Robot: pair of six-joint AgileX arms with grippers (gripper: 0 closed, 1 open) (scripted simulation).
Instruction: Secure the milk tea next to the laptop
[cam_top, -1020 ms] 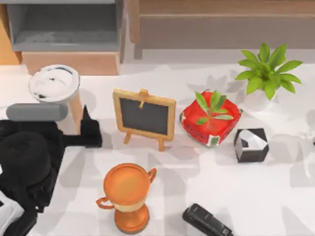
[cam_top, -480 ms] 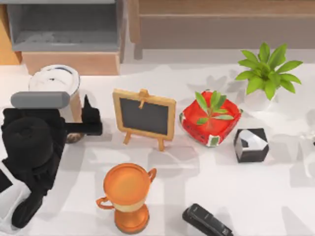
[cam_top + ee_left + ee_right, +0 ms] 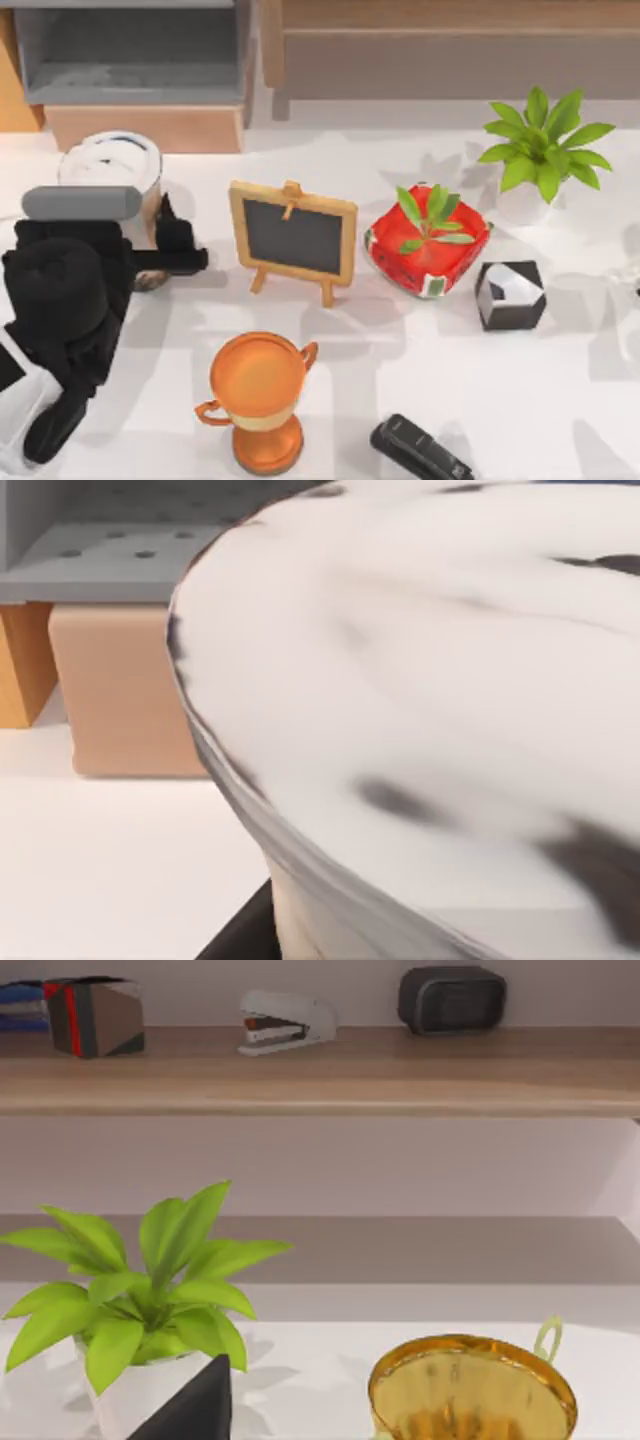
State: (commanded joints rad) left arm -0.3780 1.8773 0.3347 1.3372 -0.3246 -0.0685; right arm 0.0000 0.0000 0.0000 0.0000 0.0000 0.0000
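Note:
The milk tea stands at the table's left, with its white domed lid toward the camera and its tan body and dark base below. My left gripper reaches in from the left at the cup's lower half. One black finger lies against the cup's right side; the other is hidden under the arm. In the left wrist view the lid is very close. The laptop is out of view. The right arm is parked off the table's right.
A small chalkboard easel stands just right of the cup. Past it are a red planter, a black-and-white cube and a potted plant. An orange trophy cup and a black remote control sit near the front. A grey cubby is behind the cup.
The left arm moved up toward the cup a second ago and then stopped. Since then its visible finger has slid left against the cup's side.

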